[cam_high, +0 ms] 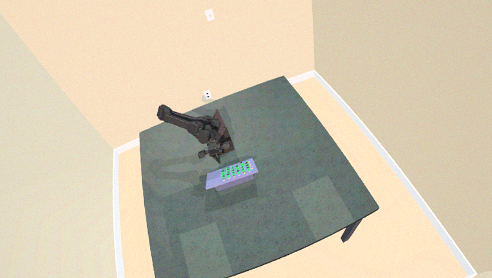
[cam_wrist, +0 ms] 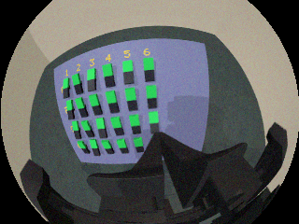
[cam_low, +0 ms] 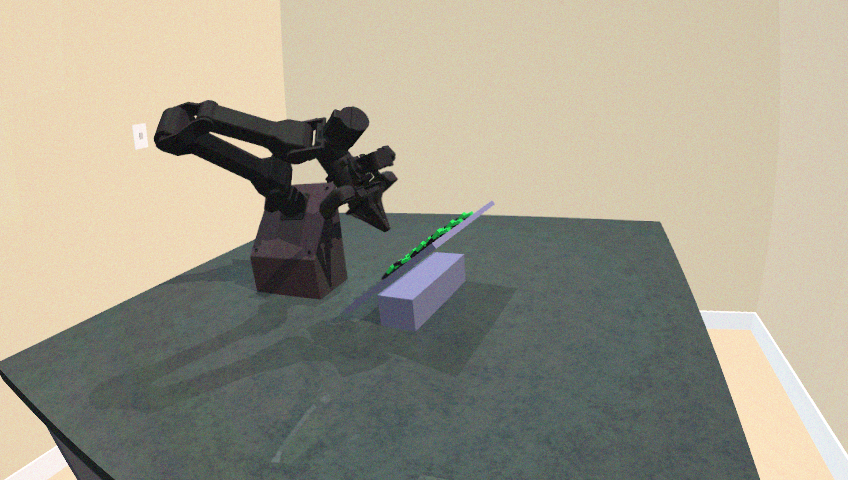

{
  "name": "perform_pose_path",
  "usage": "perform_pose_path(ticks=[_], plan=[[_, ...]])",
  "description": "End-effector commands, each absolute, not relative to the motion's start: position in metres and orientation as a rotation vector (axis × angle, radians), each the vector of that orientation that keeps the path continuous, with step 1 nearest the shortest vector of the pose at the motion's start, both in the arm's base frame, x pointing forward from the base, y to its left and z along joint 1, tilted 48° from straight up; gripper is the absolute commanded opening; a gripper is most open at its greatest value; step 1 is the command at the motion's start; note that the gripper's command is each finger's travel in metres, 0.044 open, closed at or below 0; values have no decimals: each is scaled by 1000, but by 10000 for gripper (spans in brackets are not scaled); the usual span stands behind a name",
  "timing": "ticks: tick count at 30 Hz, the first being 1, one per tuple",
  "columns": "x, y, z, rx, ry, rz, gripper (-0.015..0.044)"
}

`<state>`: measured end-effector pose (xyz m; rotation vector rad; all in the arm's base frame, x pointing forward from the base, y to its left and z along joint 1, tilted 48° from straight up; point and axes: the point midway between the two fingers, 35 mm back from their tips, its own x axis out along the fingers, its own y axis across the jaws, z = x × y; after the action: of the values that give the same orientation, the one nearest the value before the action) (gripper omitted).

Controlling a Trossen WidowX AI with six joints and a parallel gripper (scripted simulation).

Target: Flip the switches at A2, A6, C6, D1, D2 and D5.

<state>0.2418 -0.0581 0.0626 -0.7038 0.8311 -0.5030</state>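
Observation:
The tilted lavender panel carries rows of green-and-black rocker switches. In the wrist view, A2, A6, C6, D1, D2 and D5 show green far halves. The near half of C6 looks grey, those of A2 and A6 black. Which ends are raised is hard to tell. My gripper is shut and empty, off the panel on the arm's side. In the wrist view its tips overlap the area just below C6; D6 is hidden.
A lavender block stands under the panel on the dark green table. The arm's base stands close to the panel's near edge. Other switches surround the named ones closely.

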Motion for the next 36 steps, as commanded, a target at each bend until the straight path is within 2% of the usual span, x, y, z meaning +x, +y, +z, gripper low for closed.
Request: perform_pose_path(ticks=[1, 9, 22, 30, 36], plan=[[236, -55, 65, -702, 829, -509, 0], [243, -17, 21, -684, 871, -482, 0], [225, 27, -56, -696, 837, -502, 0], [224, 28, -61, -693, 829, -507, 0], [244, 5, -77, -691, 850, -518, 0]])
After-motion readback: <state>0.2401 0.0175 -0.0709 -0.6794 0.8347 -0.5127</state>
